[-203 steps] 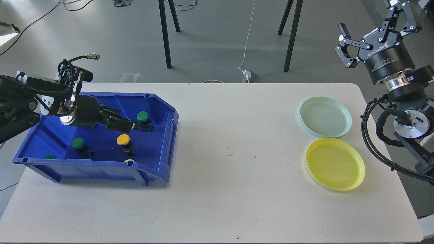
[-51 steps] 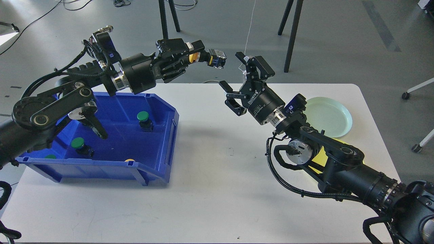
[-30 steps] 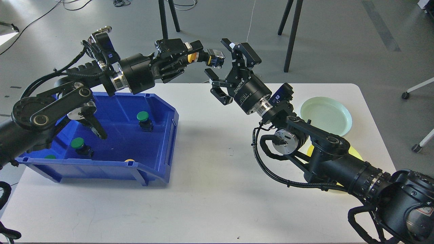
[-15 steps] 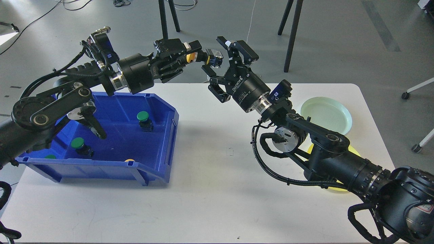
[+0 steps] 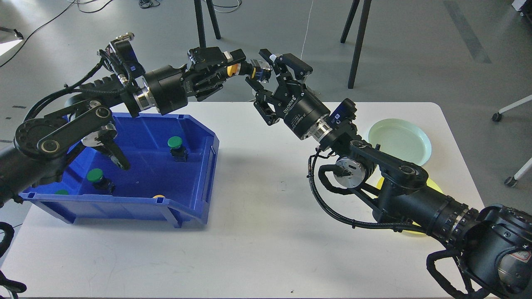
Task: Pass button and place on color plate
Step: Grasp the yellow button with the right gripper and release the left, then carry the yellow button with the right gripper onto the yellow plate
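The left tool is raised above the far edge of the bench, up and to the right of the blue bin, and it is pinching the yellow button by its cap end, so the yellow cap shows between the fingers and the dark body with its silver end sticks out to the right. The right tool reaches in from the other side, also up and to the right of the bin, with its fingers spread wide around the protruding end of that button; one finger sits above the button's body and another below it, and whether either one touches it cannot be told.

Inside the bin, a green button stands near the right wall and another green button stands toward the left front. The edge of a further green cap and of a yellow cap peek over the bin's front wall.

Far to the right of the bin, the pale green plate lies on the bench, and the yellow plate lies just in front of it, mostly hidden by the right arm.
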Action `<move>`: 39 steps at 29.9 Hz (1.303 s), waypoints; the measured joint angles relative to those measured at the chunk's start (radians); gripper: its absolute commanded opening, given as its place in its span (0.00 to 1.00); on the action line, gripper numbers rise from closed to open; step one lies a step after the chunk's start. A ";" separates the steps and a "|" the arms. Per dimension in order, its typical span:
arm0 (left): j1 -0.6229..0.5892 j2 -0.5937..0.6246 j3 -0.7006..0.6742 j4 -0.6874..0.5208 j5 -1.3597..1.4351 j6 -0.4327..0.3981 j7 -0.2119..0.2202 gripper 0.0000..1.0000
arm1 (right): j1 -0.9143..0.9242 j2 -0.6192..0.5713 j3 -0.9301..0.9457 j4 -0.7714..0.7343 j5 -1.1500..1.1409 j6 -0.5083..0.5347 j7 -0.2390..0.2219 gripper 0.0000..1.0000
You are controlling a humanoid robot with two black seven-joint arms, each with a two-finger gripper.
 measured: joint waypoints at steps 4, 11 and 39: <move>0.000 0.000 0.000 0.001 0.000 0.000 0.000 0.27 | 0.001 0.000 -0.002 -0.001 -0.006 0.001 0.000 0.27; 0.000 0.000 0.000 0.001 0.001 0.000 -0.001 0.33 | 0.006 0.000 -0.003 -0.003 -0.032 0.001 0.000 0.18; 0.006 -0.018 0.000 0.021 -0.050 0.000 0.000 0.84 | -0.026 -0.051 0.037 0.024 -0.068 -0.005 0.000 0.01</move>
